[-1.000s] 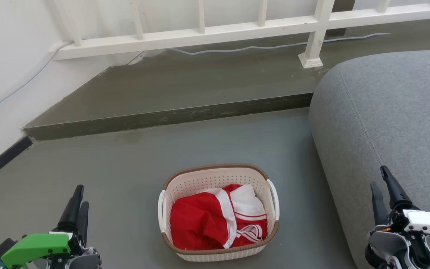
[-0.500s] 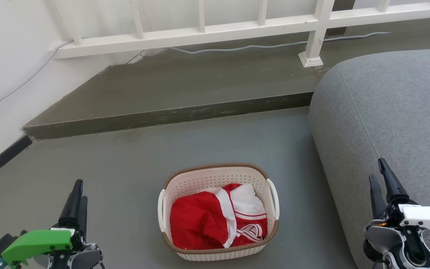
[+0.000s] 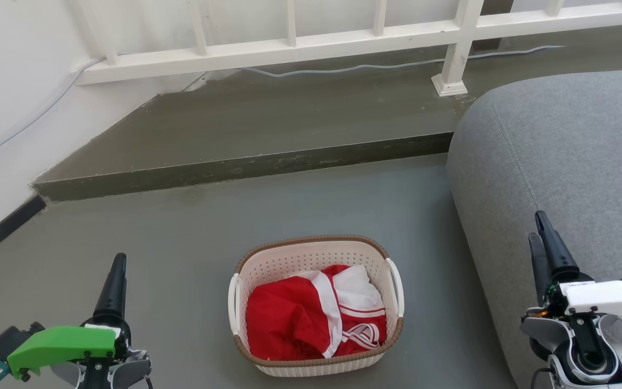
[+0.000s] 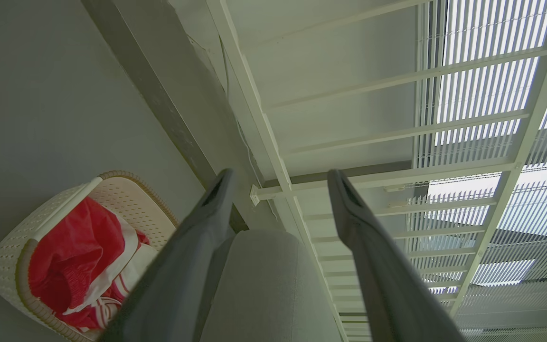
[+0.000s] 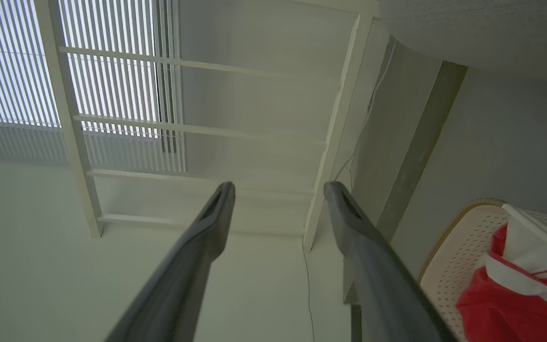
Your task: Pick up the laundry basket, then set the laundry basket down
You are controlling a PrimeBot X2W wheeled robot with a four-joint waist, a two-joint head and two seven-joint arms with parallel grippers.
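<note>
The laundry basket (image 3: 289,263) stands on the grey floor, cream-white and perforated, with a brown rim and white side handles. Red and white clothing (image 3: 311,319) lies inside it. My left gripper (image 3: 119,260) is at the lower left, well apart from the basket, open and holding nothing. My right gripper (image 3: 535,226) is at the lower right in front of the grey sofa, also open and empty. The left wrist view has the left gripper (image 4: 279,175) with fingers spread and the basket (image 4: 131,199) at lower left. The right wrist view has the right gripper (image 5: 279,186) and the basket (image 5: 463,247) at lower right.
A grey sofa (image 3: 559,151) fills the right side, close to the basket. Behind the basket a raised concrete step (image 3: 246,167) crosses the floor, with a white railing (image 3: 343,40) and a pale cable (image 3: 343,69) on it. A white wall (image 3: 8,81) bounds the left.
Both grippers have risen in the head view, the right one also drifting slightly left. The left gripper's fingers now line up one behind the other. The basket has not moved.
</note>
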